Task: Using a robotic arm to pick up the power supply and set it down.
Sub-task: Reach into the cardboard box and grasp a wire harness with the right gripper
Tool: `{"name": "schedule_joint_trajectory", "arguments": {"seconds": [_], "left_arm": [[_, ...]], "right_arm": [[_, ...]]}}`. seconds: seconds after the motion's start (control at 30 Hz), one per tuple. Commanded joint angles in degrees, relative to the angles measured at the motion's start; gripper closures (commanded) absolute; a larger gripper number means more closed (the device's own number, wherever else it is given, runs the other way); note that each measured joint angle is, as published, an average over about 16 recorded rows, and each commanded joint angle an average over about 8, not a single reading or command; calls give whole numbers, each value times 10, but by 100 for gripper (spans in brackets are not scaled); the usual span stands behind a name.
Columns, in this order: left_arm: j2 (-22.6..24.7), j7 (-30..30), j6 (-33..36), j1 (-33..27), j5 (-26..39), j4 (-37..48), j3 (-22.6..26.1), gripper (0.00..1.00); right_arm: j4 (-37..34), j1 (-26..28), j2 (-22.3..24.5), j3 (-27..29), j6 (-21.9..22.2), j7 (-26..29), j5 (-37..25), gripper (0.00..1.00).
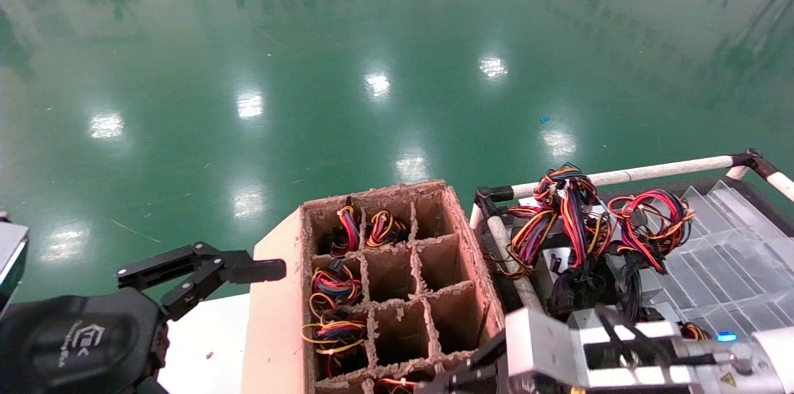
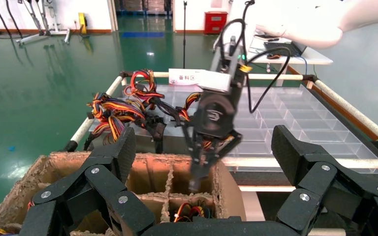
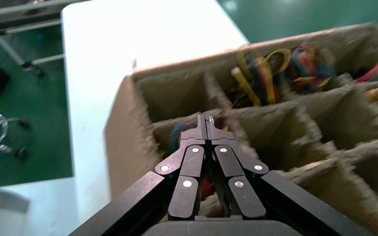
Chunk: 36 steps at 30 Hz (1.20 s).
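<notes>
Silver-grey power supplies point(image 1: 554, 259) with red, yellow and black wire bundles point(image 1: 561, 208) lie in the rack on the right, also seen in the left wrist view as power supplies point(image 2: 145, 129). More wire bundles point(image 1: 335, 285) fill the left cells of a divided cardboard box point(image 1: 282, 295). My right gripper point(image 1: 446, 378) hangs over the box's near right cells. It is shut with nothing in it, its tips point(image 3: 205, 120) pressed together above a divider. My left gripper point(image 1: 205, 270) hovers open to the left of the box, apart from it, its fingers point(image 2: 118, 152) spread wide.
A clear plastic divider tray point(image 1: 732, 257) fills the rack's right side, framed by white tubes point(image 1: 657, 169). The box stands on a white table point(image 3: 128, 44). Green floor point(image 1: 372, 71) lies beyond. Some of the box's middle and right cells point(image 1: 443, 260) show bare cardboard.
</notes>
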Motion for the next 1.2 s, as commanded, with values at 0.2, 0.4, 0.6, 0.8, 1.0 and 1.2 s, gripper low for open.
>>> {"name": "schedule_joint_trajectory", "arguments": {"seconds": [0.2, 0.4, 0.6, 0.8, 1.0, 1.2], "left_arm": [[0, 0, 0, 0, 0, 0, 0, 0], [0, 0, 0, 0, 0, 0, 0, 0], [0, 0, 0, 0, 0, 0, 0, 0], [0, 0, 0, 0, 0, 0, 0, 0], [0, 0, 0, 0, 0, 0, 0, 0], [0, 0, 0, 0, 0, 0, 0, 0]], "right_arm": [[6, 0, -1, -13, -21, 17, -5, 0], [4, 14, -13, -18, -6, 24, -26, 0], [4, 24, -22, -23, 4, 40, -42, 0], [5, 32, -29, -35, -2, 67, -55, 0], [9, 37, -34, -43, -3, 80, -71, 0], [11, 42, -43, -52, -2, 86, -88, 48]]}}
